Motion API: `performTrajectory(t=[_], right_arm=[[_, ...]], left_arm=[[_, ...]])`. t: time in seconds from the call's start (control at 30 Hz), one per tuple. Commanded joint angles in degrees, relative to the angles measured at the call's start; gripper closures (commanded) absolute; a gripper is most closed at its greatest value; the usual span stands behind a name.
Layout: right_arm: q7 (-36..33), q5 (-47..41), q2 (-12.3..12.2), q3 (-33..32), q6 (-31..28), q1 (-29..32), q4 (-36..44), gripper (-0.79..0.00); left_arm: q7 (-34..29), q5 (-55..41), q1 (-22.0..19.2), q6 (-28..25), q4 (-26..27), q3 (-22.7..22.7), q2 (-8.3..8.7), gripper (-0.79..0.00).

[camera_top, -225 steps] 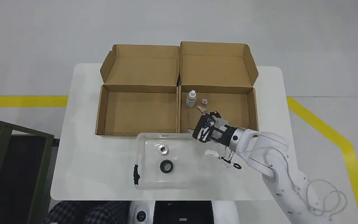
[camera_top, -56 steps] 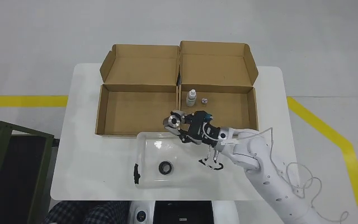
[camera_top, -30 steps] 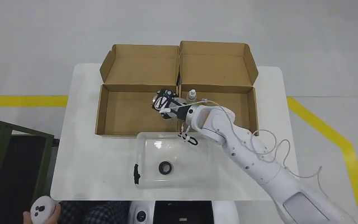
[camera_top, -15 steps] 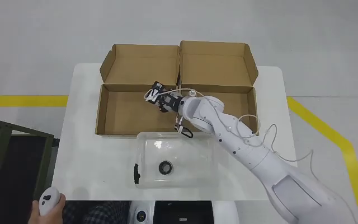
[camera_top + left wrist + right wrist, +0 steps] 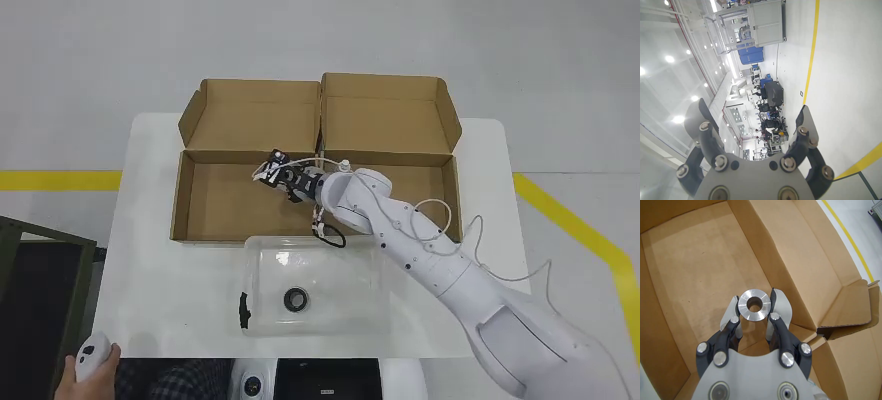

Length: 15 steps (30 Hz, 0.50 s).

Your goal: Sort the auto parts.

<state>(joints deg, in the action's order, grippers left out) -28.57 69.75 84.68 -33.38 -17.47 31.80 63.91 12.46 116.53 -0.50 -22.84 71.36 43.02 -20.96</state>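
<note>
Now your right hand (image 5: 755, 300) is clamped on a steel bushing (image 5: 754, 315), gripping it by the outer rim, with the bore facing back at the wrist camera. It hangs over the left box (image 5: 230, 205), toward the back wall and a little to the side nearer the right box (image 5: 420, 195). Bare cardboard floor lies straight beyond the bushing, so the drop looks like a matter of going down and letting go; I'd judge the back wall is the only thing close enough to catch a finger.

Your left hand (image 5: 753, 106) is spread apart, holds nothing and points off into the room, so the right arm is the one placed for this.

You can see nothing lying in the left box. The right box holds a small white bottle (image 5: 342, 176) and a small part (image 5: 365, 180) just beside it. On the tabletop (image 5: 150, 250) nearer you, the clear bin (image 5: 265, 262) has a black ring (image 5: 297, 297) left in it, and a black piece (image 5: 242, 310) sits at its edge.
</note>
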Motion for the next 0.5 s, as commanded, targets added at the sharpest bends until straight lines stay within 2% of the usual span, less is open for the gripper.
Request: performTrajectory(t=[0.0, 0.17, 0.33, 0.47], right_arm=[[-0.33, 0.34, 0.24, 0.09, -0.09, -0.1, -0.18, -0.28], [-0.98, 1.04, 0.79, -0.1, -0.26, -0.22, -0.56, -0.332], [-1.18, 1.32, 1.18, -0.65, -0.77, -0.14, -0.16, -0.329], [-0.83, 2.36, 0.96, -1.63, -1.56, 0.68, 3.07, -0.345]], left_arm=[[0.0, 0.0, 0.0, 0.0, 0.0, 0.0, 0.0, -0.785], [0.0, 0.0, 0.0, 0.0, 0.0, 0.0, 0.0, -0.785], [0.0, 0.0, 0.0, 0.0, 0.0, 0.0, 0.0, -0.785], [0.0, 0.0, 0.0, 0.0, 0.0, 0.0, 0.0, -0.785]])
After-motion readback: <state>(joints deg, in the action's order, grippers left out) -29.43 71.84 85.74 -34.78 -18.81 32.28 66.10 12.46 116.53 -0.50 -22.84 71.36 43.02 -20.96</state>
